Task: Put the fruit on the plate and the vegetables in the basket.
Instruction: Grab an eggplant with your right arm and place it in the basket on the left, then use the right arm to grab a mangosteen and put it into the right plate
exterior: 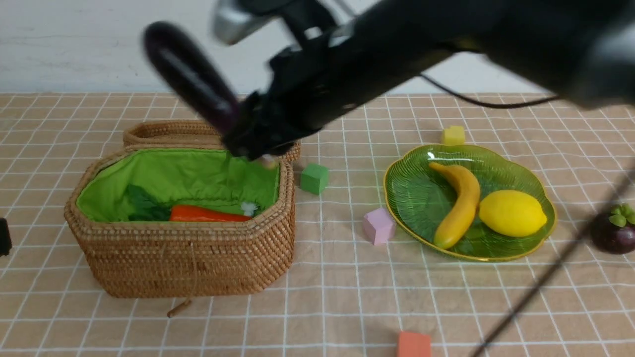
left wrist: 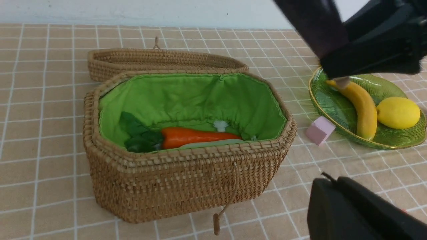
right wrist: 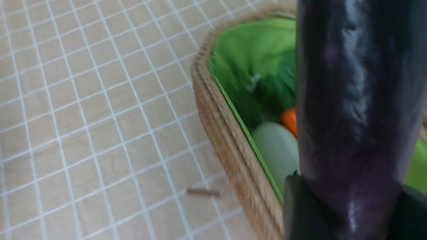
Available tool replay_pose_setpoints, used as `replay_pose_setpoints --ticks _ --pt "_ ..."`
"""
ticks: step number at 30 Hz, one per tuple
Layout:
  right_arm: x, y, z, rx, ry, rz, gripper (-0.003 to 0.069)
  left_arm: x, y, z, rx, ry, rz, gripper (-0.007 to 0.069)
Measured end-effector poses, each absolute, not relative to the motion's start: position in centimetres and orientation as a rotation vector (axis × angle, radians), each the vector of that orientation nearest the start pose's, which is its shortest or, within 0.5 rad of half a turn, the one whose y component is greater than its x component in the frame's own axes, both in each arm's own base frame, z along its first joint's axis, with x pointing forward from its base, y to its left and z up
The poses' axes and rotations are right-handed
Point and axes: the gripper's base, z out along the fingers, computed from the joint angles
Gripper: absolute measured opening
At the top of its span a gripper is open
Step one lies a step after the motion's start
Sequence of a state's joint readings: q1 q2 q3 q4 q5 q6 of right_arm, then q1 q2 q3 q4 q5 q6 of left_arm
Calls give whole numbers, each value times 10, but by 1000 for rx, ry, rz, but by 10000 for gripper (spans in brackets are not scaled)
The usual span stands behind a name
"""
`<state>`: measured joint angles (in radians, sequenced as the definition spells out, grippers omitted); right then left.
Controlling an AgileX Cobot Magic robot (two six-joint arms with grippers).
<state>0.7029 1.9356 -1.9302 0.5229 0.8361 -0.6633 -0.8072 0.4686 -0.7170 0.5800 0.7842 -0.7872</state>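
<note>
The eggplant is clamped between the part-open jaws of the right gripper and held tilted above the basket, in which the carrot and radish are laid. The left gripper is closed. The banana and lemon are set on the plate; the mangosteen is seen near it.

The front view looks forward and down across the worktop from the near side, wide enough to take in the basket on the left and the plate on the right. The left wrist view sits lower and nearer, facing the basket's front wall with the plate at its edge, so these two views share both. The right wrist view is closest, looking down along the eggplant into the basket's corner
</note>
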Motion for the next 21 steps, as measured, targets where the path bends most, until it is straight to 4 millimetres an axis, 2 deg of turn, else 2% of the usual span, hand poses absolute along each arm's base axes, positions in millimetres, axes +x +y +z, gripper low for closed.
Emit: replay_pose_setpoints --ticks 3,4,6,9,11,13,15,19,20,21 --pt "334 335 346 -1310 1873 610 309 76 -29 359 166 1916 -404 3" --pt "345 344 333 -1334 1869 570 379 76 -29 359 163 1917 -407 4" --pt "352 348 325 -1358 1870 529 490 76 -29 359 161 1918 -419 4" --pt "352 346 326 -1392 1895 501 631 75 -32 360 175 1909 -452 4" --pt "344 338 344 -1390 1942 495 668 74 -35 362 207 1885 -478 4" --pt "334 324 363 -1365 2016 458 655 74 -38 365 251 1842 -510 4" --pt "324 303 384 -1314 2116 381 606 72 -42 369 298 1787 -545 4" --pt "323 244 427 -1029 2211 222 412 69 -49 377 362 1696 -625 4" --pt "322 239 431 -1004 2215 214 400 69 -50 377 364 1694 -628 4" --pt "322 225 437 -943 2230 192 357 68 -51 378 372 1685 -647 4"
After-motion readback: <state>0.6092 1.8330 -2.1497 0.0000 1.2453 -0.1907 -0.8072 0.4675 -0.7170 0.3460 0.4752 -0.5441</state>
